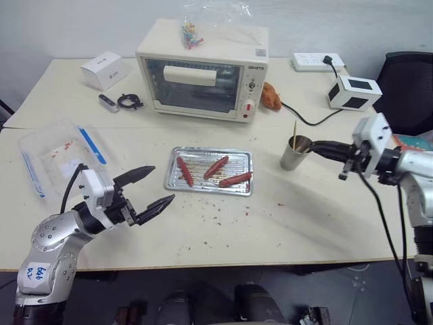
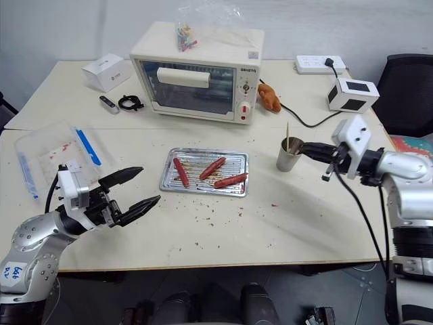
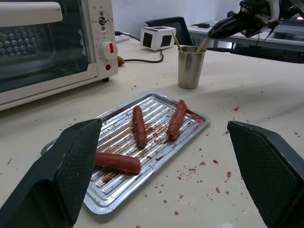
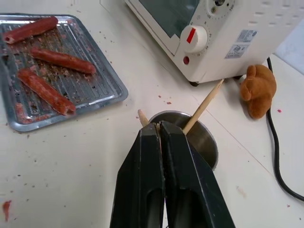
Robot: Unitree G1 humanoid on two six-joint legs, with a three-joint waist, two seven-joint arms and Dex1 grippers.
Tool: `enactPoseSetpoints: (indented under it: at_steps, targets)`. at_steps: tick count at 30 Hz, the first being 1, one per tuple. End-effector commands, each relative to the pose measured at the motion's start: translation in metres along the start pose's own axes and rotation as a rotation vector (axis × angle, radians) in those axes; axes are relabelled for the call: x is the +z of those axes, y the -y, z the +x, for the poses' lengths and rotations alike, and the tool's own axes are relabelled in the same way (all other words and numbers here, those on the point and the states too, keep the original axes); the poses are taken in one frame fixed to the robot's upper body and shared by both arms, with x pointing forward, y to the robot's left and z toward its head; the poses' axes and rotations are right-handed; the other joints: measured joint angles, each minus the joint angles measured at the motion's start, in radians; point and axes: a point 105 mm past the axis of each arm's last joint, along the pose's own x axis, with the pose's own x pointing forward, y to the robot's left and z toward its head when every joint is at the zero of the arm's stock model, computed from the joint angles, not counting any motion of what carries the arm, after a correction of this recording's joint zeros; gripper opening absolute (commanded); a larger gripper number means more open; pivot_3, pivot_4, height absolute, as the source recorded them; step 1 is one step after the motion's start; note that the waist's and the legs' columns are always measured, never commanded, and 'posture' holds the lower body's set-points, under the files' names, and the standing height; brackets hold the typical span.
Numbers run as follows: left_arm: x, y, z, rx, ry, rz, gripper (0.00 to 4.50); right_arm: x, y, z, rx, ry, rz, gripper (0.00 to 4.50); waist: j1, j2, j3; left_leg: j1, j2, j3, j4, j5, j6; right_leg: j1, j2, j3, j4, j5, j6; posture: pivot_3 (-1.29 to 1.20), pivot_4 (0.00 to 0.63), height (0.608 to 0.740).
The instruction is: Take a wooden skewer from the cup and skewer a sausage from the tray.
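From the head views, you are early in the task: the three smooth, slightly curved red-brown sausages [image 1: 216,166] lie unpierced on the shallow, ribbed, shiny metal tray [image 1: 174,183] at frame centre, crumbs scattered around. The right claw [image 1: 316,146], right of centre, reaches level to the rim of the dull silver-grey cylindrical cup [image 1: 295,154]. The left claw [image 1: 150,189], lower left, hangs wide open and empty above the pale surface [image 1: 270,223].

In the left wrist view, a thin pale wooden skewer [image 3: 176,41] leans in the cup, upper centre.

In the right wrist view, the black fingers are pressed together on a skewer tip at centre; lifting it and piercing remain, I judge.
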Motion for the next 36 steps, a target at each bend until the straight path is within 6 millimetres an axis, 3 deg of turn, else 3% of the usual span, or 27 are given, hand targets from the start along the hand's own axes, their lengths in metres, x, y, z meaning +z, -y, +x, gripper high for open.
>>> enactPoseSetpoints:
  at_steps: [1,4,8,13,18,22,27,34,36]
  targets:
    - [0.004,-0.002,-0.003,-0.003,0.024,0.014,4.5,0.057,0.025,-0.029,-0.032,0.123,-0.05,0.03,0.0,0.002,0.001,0.0,0.0,0.0,0.0,0.0,0.0,0.0,0.0,0.0,0.0,0.0,0.0,0.0,0.15,0.74]
    - [0.004,-0.001,-0.002,-0.02,0.035,-0.008,4.5,0.086,0.03,-0.037,-0.012,0.188,-0.013,0.03,-0.004,0.002,0.001,0.0,0.001,0.0,0.0,0.0,0.0,-0.001,0.0,0.0,0.0,0.0,0.0,0.0,0.15,0.74]
    - [0.007,0.004,0.01,-0.084,0.064,-0.052,4.5,0.116,0.022,-0.037,0.083,0.313,0.124,0.03,-0.002,0.002,0.001,0.0,0.001,-0.001,-0.001,0.0,0.0,-0.001,0.0,0.0,0.0,0.0,0.0,0.0,0.15,0.74]
    - [0.017,0.003,0.037,-0.149,0.172,-0.089,4.5,0.14,-0.008,-0.01,0.285,0.547,0.377,0.03,-0.003,0.002,0.001,-0.001,0.001,-0.001,0.0,0.0,0.0,-0.001,0.0,0.0,0.001,0.0,0.0,0.0,0.15,0.74]
    - [0.045,0.011,0.086,-0.255,0.35,-0.168,4.5,0.146,-0.037,0.022,0.44,0.703,0.596,0.03,0.003,0.002,0.001,-0.008,0.001,-0.003,0.003,0.0,0.0,-0.005,0.0,-0.002,0.002,0.0,0.001,0.0,0.15,0.74]
    - [0.059,0.021,0.107,-0.315,0.415,-0.159,4.5,0.146,-0.046,0.032,0.475,0.765,0.707,0.03,0.003,0.002,0.001,-0.025,-0.001,-0.007,0.016,0.0,0.001,-0.018,-0.001,-0.005,0.012,0.002,0.003,0.0,0.15,0.74]
    - [0.074,0.031,0.117,-0.355,0.491,-0.181,4.5,0.135,-0.059,0.043,0.485,0.74,0.761,0.03,0.003,0.002,0.001,-0.029,-0.002,-0.007,0.018,0.001,0.004,-0.02,-0.002,-0.005,0.012,0.003,0.005,0.0,0.15,0.74]
    - [0.088,0.027,0.114,-0.322,0.552,-0.213,4.5,0.127,-0.067,0.045,0.486,0.727,0.813,0.03,0.0,0.002,0.001,-0.029,-0.001,-0.008,0.018,0.001,0.004,-0.02,-0.001,-0.005,0.013,0.003,0.005,0.0,0.15,0.74]
    - [0.087,0.028,0.113,-0.324,0.55,-0.217,4.11,0.127,-0.068,0.046,0.485,0.728,0.82,0.0,0.002,0.002,0.001,-0.029,-0.001,-0.008,0.018,0.001,0.004,-0.021,-0.001,-0.005,0.012,0.003,0.005,0.0,0.15,0.74]
